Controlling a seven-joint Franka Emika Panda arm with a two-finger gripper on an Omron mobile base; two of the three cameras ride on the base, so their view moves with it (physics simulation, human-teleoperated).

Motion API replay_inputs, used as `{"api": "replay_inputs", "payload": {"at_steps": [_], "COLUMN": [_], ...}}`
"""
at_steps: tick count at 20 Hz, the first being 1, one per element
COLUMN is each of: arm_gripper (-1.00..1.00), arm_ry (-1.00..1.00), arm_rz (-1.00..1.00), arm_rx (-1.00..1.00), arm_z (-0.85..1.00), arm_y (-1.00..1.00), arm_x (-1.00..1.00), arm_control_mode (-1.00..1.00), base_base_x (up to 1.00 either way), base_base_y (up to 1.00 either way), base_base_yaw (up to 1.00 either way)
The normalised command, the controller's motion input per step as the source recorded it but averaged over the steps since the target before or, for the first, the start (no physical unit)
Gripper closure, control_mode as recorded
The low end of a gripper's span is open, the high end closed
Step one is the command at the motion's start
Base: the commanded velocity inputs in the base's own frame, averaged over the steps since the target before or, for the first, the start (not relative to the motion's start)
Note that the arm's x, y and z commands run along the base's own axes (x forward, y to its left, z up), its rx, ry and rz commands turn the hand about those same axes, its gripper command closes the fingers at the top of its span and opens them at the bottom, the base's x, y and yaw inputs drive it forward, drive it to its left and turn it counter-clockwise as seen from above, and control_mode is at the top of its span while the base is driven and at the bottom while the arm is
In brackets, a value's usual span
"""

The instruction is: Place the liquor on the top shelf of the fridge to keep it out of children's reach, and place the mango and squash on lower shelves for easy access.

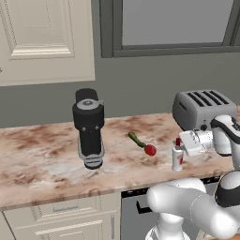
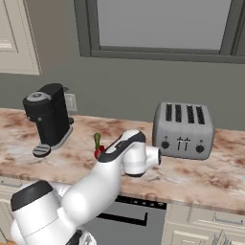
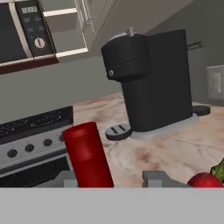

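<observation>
The gripper (image 1: 182, 144) reaches in from the right at the liquor (image 1: 177, 156), which stands upright near the marble counter's (image 1: 42, 159) front edge. In the hand view the red cap (image 3: 89, 155) rises between the two finger tips, though whether they press it I cannot tell. Just left of the bottle lies the mango (image 1: 150, 150), touching the squash (image 1: 136, 139). Further left stands the black coffee machine (image 1: 89, 126); behind the gripper, a toaster (image 1: 201, 108). The hand view alone shows an oven (image 3: 33, 140).

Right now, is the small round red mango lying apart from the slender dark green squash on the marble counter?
No, in the left base view the mango touches the lower end of the squash on the counter.
</observation>
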Motion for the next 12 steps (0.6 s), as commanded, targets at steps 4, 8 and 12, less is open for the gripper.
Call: {"api": "replay_inputs", "payload": {"at_steps": [4,8,12], "arm_gripper": [1.0,1.0,1.0], "arm_ry": [0.0,0.0,0.0], "arm_rz": [0.0,-0.01,-0.17], "arm_rx": [0.0,-0.04,-0.18], "arm_z": [0.93,1.0,0.97], "arm_y": [0.0,0.05,0.45], "arm_x": [-0.23,-0.5,-0.58], "arm_control_mode": [-1.0,-1.0,-1.0], "base_base_x": [0.0,0.0,0.0], "base_base_y": [0.0,0.0,0.0], "base_base_yaw": [0.0,0.0,0.0]}}
